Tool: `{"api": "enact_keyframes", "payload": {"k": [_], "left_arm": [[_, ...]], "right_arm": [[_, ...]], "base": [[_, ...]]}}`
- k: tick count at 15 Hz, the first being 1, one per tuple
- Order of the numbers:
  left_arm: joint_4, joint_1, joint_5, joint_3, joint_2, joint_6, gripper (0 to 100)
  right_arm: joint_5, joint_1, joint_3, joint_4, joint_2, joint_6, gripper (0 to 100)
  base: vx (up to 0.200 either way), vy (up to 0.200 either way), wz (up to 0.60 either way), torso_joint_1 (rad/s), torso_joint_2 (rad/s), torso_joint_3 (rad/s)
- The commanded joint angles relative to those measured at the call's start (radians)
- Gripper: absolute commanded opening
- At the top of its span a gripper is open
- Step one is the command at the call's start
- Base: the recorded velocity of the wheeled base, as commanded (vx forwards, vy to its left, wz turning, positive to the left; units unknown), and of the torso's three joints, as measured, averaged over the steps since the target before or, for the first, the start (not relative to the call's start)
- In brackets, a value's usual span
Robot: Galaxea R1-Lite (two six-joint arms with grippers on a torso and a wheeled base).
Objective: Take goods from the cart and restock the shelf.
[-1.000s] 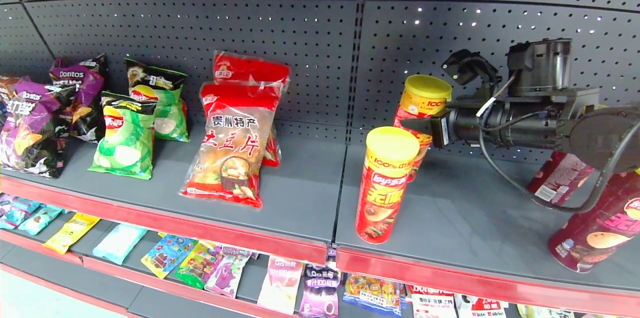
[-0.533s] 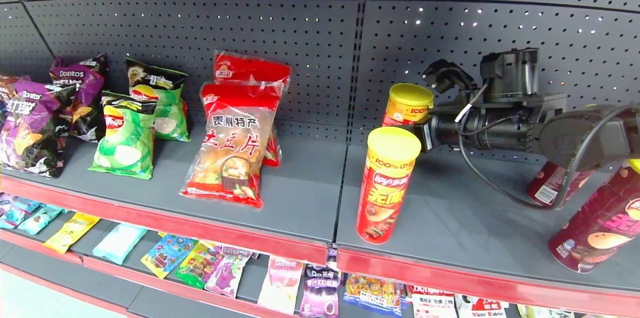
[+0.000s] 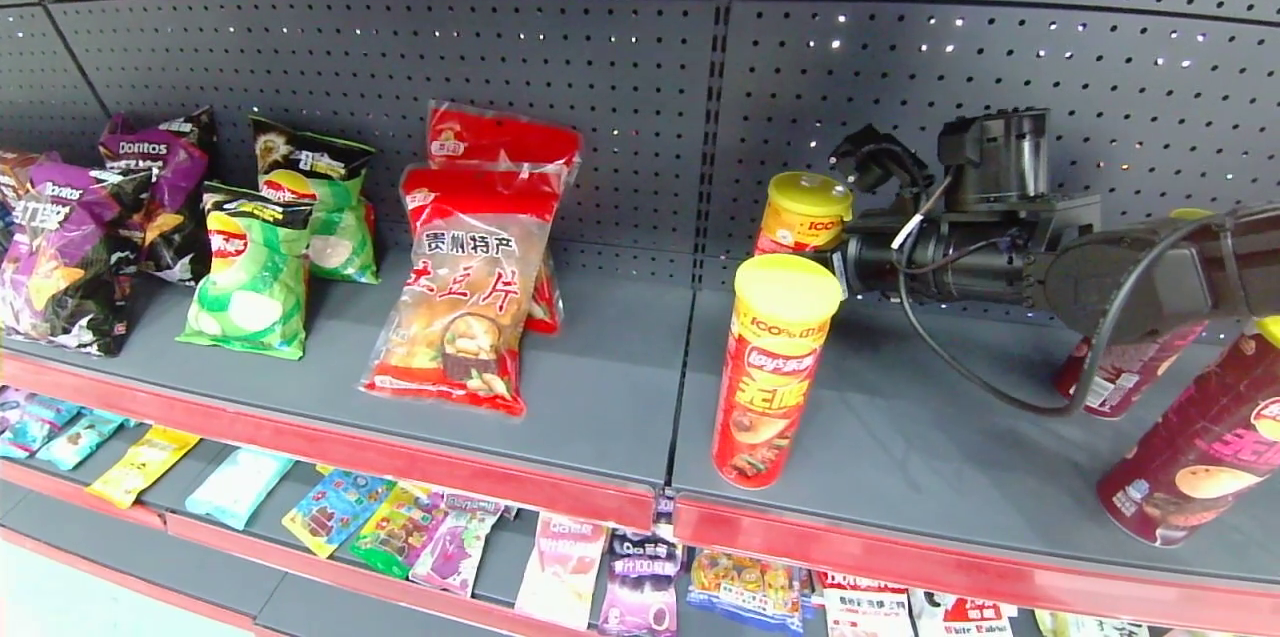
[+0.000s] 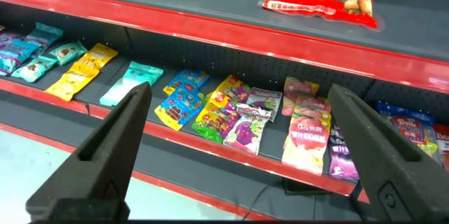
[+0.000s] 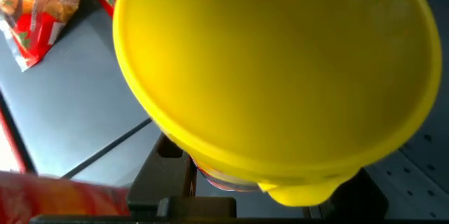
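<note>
In the head view my right gripper (image 3: 822,259) is shut on a red chip can with a yellow lid (image 3: 801,213). It holds the can upright near the back of the grey shelf (image 3: 920,437), just behind a second, identical can (image 3: 775,377) that stands near the front edge. The right wrist view looks at the held can's yellow lid (image 5: 280,76) from close up, with a dark finger (image 5: 158,185) below it. My left gripper (image 4: 240,90) is open with nothing between its fingers, facing the lower shelves of small snack packets (image 4: 242,115).
Two maroon cans (image 3: 1190,457) (image 3: 1115,382) lean at the shelf's right end. Red bags (image 3: 465,287), green chip bags (image 3: 255,267) and purple bags (image 3: 70,237) stand on the left shelf section. A red lip (image 3: 900,557) runs along the shelf front.
My right arm has carried the held can to the left and lower, deeper into the shelf behind the front can. Nothing else has moved.
</note>
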State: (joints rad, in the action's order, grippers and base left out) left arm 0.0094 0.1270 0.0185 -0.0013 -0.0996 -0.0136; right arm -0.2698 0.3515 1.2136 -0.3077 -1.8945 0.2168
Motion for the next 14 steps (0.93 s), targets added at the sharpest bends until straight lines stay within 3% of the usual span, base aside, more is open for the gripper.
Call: {"api": "enact_keyframes", "payload": {"k": [1, 14], "left_arm": [[0.0, 0.0, 0.0, 0.001, -0.002, 0.0, 100], [0.0, 0.0, 0.0, 0.0, -0.002, 0.0, 100]], "right_arm": [[0.0, 0.001, 0.003, -0.001, -0.008, 0.001, 0], [0.003, 0.02, -0.005, -0.004, -0.021, -0.011, 0]], "base": [[0.0, 0.0, 0.0, 0.0, 0.0, 0.0], [0.0, 0.0, 0.0, 0.0, 0.0, 0.0]]}}
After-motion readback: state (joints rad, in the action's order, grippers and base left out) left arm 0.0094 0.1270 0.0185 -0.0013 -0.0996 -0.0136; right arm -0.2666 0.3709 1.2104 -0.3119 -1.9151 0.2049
